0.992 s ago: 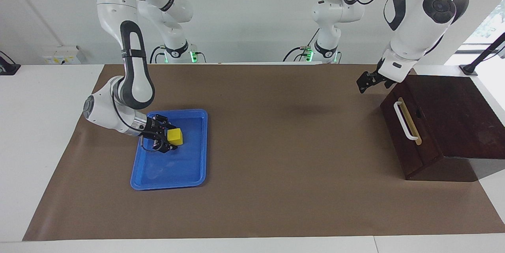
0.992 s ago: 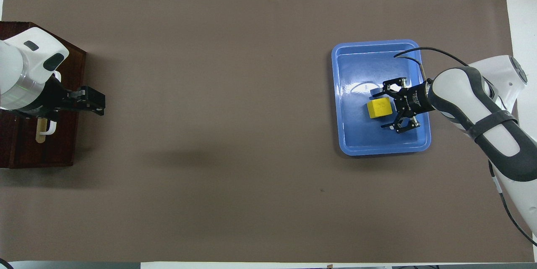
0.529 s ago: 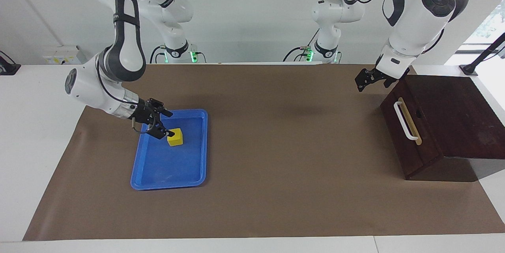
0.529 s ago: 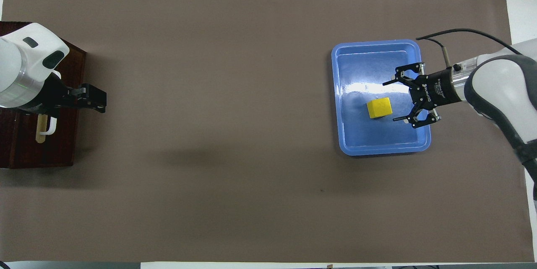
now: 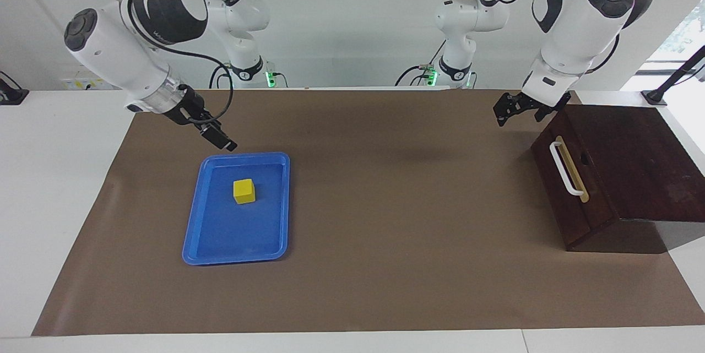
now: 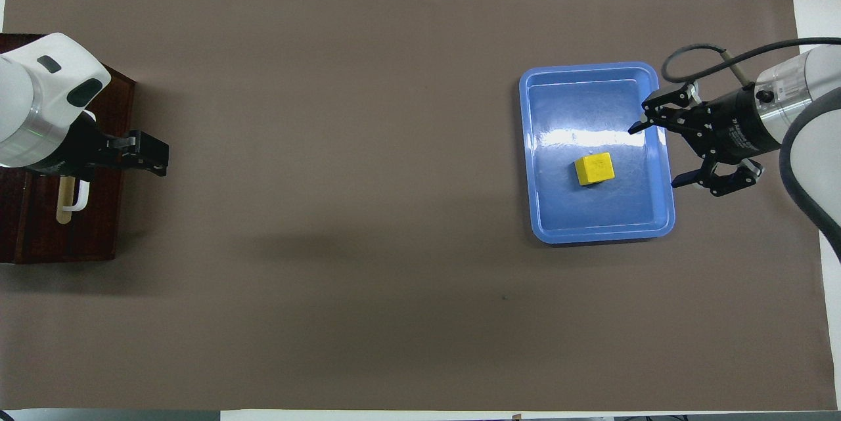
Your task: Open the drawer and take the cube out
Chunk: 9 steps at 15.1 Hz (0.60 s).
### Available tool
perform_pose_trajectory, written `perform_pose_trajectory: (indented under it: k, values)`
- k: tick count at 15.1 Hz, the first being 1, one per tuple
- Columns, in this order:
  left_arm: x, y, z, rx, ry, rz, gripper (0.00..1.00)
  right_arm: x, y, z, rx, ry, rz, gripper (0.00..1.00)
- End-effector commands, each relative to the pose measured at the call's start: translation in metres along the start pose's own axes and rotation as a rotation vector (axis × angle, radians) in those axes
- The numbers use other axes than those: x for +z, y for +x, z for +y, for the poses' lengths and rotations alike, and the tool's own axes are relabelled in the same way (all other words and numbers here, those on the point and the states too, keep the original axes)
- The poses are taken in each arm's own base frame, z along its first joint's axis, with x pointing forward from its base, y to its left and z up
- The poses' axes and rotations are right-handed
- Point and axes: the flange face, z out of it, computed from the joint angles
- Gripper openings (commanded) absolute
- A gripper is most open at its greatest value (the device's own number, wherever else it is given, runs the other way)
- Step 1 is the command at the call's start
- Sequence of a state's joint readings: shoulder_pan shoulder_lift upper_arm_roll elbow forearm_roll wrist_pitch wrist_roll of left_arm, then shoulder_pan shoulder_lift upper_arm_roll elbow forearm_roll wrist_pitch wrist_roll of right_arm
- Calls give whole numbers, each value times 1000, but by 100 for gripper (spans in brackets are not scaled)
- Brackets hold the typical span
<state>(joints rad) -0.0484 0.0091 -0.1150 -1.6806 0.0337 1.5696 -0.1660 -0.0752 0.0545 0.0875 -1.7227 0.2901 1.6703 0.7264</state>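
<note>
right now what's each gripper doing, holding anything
Left gripper: up in the air beside the drawer, holding nothing; fingers open.
Right gripper: fingers open, empty, above the blue tray rim; the cube sits in the tray.

Overhead view: dark brown wooden box (image 6: 66,224) cut off by the frame edge — the left arm's white wrist covers much of its top and part of the white bar handle (image 6: 80,196). Drawer interior not visible in either view. Left end effector (image 5: 504,112): fingers open. Right arm runs out of the overhead frame — only wrist and right end effector (image 6: 660,152) show.
</note>
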Motion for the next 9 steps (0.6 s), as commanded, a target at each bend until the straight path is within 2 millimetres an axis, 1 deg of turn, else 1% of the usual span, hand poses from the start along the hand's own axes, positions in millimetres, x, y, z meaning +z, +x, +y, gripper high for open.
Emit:
perform_pose_trajectory:
  k: [1,3,6,7,9]
  values:
    - [-26,-8,1,26,-13,-12,100,-23,-11,12,-304,-83,69,100]
    - [-20,-11,1,24,-13,0,100,-37,-15,19,-480,-133,114,100]
    - [-20,-11,-12,6,-14,-9,100,-51,-19,24,-709,-218,162,100]
    - [-20,-11,-13,5,-14,-5,100,-62,-22,23,-760,-232,182,100]
    - [-20,-9,-11,6,-15,4,100,-74,-29,27,-776,-269,161,100]
